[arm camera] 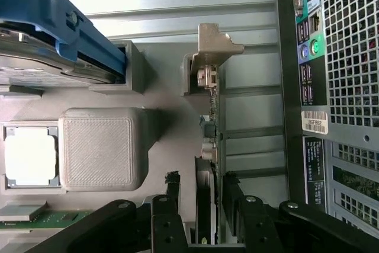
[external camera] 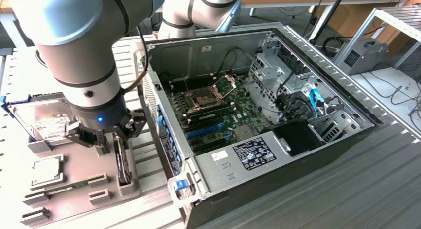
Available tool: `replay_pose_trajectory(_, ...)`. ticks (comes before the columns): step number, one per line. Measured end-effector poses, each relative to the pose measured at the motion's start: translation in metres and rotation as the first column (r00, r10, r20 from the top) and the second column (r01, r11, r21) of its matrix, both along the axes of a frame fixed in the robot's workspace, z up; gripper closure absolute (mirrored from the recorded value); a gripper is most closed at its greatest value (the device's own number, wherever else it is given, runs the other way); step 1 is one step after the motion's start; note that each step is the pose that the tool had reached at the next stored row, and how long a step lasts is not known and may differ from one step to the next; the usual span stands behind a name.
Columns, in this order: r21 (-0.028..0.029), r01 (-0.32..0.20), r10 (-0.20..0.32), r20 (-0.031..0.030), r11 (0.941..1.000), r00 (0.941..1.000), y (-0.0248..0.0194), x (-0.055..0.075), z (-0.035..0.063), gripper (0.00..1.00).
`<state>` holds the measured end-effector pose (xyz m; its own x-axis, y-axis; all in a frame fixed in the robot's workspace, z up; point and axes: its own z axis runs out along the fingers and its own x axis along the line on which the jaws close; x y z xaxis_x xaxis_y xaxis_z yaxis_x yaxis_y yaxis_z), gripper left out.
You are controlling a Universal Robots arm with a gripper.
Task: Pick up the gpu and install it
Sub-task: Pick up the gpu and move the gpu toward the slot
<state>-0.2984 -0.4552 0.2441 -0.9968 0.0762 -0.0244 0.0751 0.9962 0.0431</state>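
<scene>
In the exterior view the gripper [external camera: 113, 145] hangs low beside the open computer case [external camera: 342, 150], over the gpu [external camera: 122, 167], which stands on edge in a grey holder [external camera: 79, 199] just outside the case's ported wall. In the wrist view the fingers [arm camera: 172, 185] are spread wide, one on each side of the gpu [arm camera: 208, 146] (not clamped on it). Its silver bracket [arm camera: 214, 42] is at the end away from the gripper [arm camera: 201, 179], and the computer case [arm camera: 343, 87] runs close alongside.

Open computer case [external camera: 197, 54], hard drive [external camera: 43, 123], processor chip [external camera: 46, 170], memory stick [external camera: 62, 189] on grey holder [external camera: 79, 208]
</scene>
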Motion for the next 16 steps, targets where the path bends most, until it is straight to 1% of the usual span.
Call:
replay_pose_trajectory(7,0.0002,0.000,0.000,0.0002,1.0000,1.0000,0.0000,0.0000,-0.0005,0.58)
replay_pose_trajectory(8,0.0002,0.000,0.000,0.0002,1.0000,1.0000,0.0000,0.0000,-0.0005,0.59)
replay_pose_trajectory(9,0.0002,0.000,0.000,0.0002,1.0000,1.0000,0.0000,0.0000,-0.0005,0.66)
replay_pose_trajectory(10,0.0003,0.000,0.000,0.0003,1.0000,1.0000,0.0000,0.0000,-0.0005,0.66)
replay_pose_trajectory(11,0.0002,0.000,0.000,0.0002,1.0000,1.0000,0.0000,0.0000,-0.0004,0.73)
replay_pose_trajectory(12,0.0002,0.000,0.000,0.0002,1.0000,1.0000,0.0000,0.0000,-0.0005,0.74)
replay_pose_trajectory(16,0.0002,0.000,0.000,0.0002,1.0000,1.0000,0.0000,0.0000,-0.0005,0.74)
